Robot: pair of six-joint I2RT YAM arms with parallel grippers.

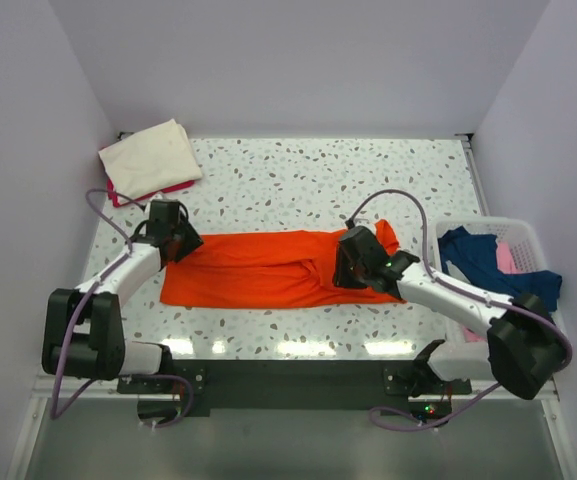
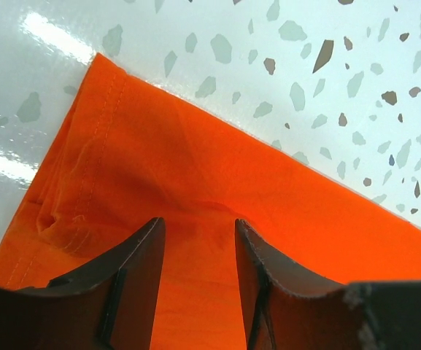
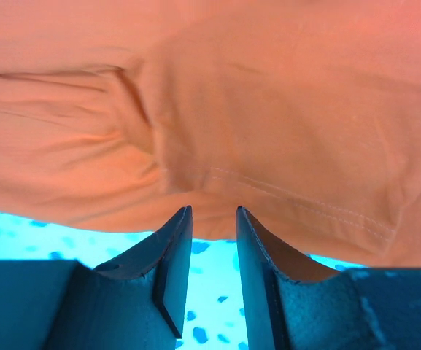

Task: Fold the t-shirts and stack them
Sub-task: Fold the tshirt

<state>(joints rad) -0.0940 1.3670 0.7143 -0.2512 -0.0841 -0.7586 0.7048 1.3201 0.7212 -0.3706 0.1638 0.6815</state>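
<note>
A bright orange t-shirt point(image 1: 268, 270) lies folded into a long strip across the middle of the table. My left gripper point(image 1: 173, 240) hovers over its left end. In the left wrist view the orange cloth point(image 2: 217, 168) lies flat under the left gripper point(image 2: 199, 222), whose jaws stand apart with nothing pinched. My right gripper point(image 1: 353, 262) is at the strip's right part. In the right wrist view the right gripper point(image 3: 214, 210) is open at the shirt's near edge point(image 3: 268, 146), with bare table between its fingers. A folded cream t-shirt point(image 1: 151, 158) rests on a magenta one point(image 1: 173, 188) at the back left.
A white lattice basket point(image 1: 526, 235) stands at the right edge, holding a navy shirt point(image 1: 483, 255) and a pale pink one point(image 1: 506, 258). The speckled tabletop point(image 1: 318, 180) stretches behind the orange shirt. Walls close in the left, back and right sides.
</note>
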